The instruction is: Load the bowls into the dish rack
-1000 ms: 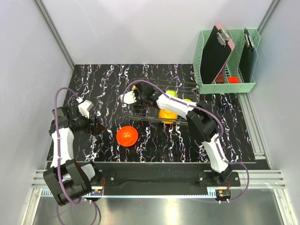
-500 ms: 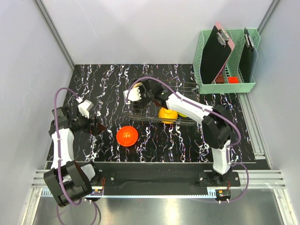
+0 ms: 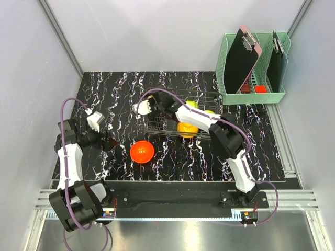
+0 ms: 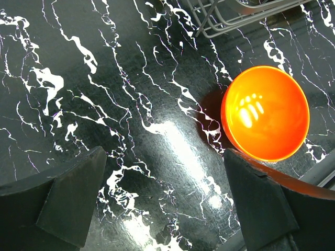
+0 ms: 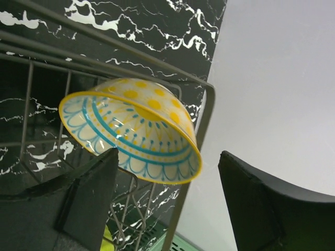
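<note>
The dish rack [image 3: 201, 97] of thin wire stands mid-table. An orange bowl [image 3: 187, 128] and a yellow-green bowl [image 3: 191, 104] lie in it. My right gripper [image 3: 158, 107] reaches over the rack's left end. In the right wrist view its jaws [image 5: 167, 201] stand open, and a cream-white bowl [image 5: 131, 123] with a yellow and blue pattern leans tilted on the rack wires [image 5: 201, 120] just beyond the fingertips, ungripped. A red-orange bowl [image 3: 142, 151] sits upright on the table in front of the rack. My left gripper [image 3: 107, 141] hovers open to its left, with the bowl [image 4: 265, 112] past the right finger [image 4: 256, 204].
A mint-green plastic basket [image 3: 251, 97] with black clipboards stands at the back right. Grey walls close in the black marbled table [image 3: 115, 94]. A corner of the rack [image 4: 235, 15] shows at the top of the left wrist view.
The right arm drew back a little to the right and returned over the rack's left end, and its jaws have opened off the cream-white bowl. The left arm and the red-orange bowl have not moved.
</note>
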